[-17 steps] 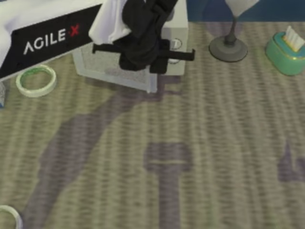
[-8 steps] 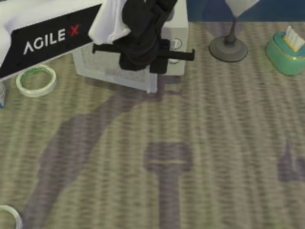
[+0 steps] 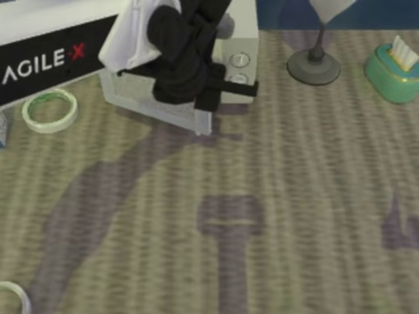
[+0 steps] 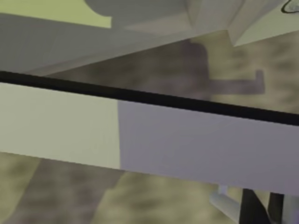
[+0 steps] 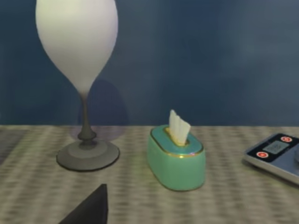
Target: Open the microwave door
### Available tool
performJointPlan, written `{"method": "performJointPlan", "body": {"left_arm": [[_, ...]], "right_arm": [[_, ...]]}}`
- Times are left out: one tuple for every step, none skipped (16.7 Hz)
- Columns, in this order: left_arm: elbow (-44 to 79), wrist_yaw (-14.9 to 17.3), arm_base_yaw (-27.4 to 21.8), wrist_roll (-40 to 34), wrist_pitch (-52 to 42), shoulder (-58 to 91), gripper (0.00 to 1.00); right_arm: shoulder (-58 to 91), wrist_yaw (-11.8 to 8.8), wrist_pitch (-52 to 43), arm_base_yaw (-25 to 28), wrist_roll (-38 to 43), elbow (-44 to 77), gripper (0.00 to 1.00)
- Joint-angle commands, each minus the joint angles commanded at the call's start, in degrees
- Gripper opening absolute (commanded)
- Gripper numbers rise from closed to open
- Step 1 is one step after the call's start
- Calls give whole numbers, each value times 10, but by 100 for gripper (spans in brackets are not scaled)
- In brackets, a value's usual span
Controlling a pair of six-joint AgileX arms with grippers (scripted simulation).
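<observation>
The pale microwave (image 3: 243,29) stands at the table's back edge, its two silver knobs (image 3: 239,60) showing. The microwave door (image 3: 177,114) is swung partly out, its free end nearest the table's middle. My left gripper (image 3: 196,78) hangs over the door's free end, shut on the door's pale handle bar (image 4: 224,203). In the left wrist view the door's edge (image 4: 187,144) runs across as a pale band, with the left gripper (image 4: 261,210) just beside the handle. A dark tip of my right gripper (image 5: 91,210) shows only in the right wrist view, parked off the top view.
A green-white tape ring (image 3: 49,110) lies left of the microwave, another ring (image 3: 10,297) at the front left corner. A tall glass (image 3: 314,65) and a green tissue box (image 3: 393,72) stand at the back right. A scale (image 5: 275,154) sits beside the tissue box.
My left arm has shifted left and slightly forward with the door, which is swung wider. Both knobs now show beside the gripper.
</observation>
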Motion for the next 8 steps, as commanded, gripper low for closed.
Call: {"method": "performJointPlan", "body": {"left_arm": [[-3, 2, 1, 3, 2, -3, 0], [-3, 2, 1, 3, 2, -3, 0], [-3, 2, 1, 3, 2, -3, 0], [-3, 2, 1, 3, 2, -3, 0], [-3, 2, 1, 3, 2, -3, 0], [-3, 2, 1, 3, 2, -3, 0], [-3, 2, 1, 3, 2, -3, 0], [-3, 2, 1, 3, 2, -3, 0]], "right_arm": [[0, 0, 0, 0, 0, 0, 100], [0, 0, 0, 0, 0, 0, 100], [0, 0, 0, 0, 0, 0, 100], [0, 0, 0, 0, 0, 0, 100], [0, 0, 0, 0, 0, 0, 100], [0, 0, 0, 0, 0, 0, 100], [0, 0, 0, 0, 0, 0, 100], [0, 0, 0, 0, 0, 0, 100]]}}
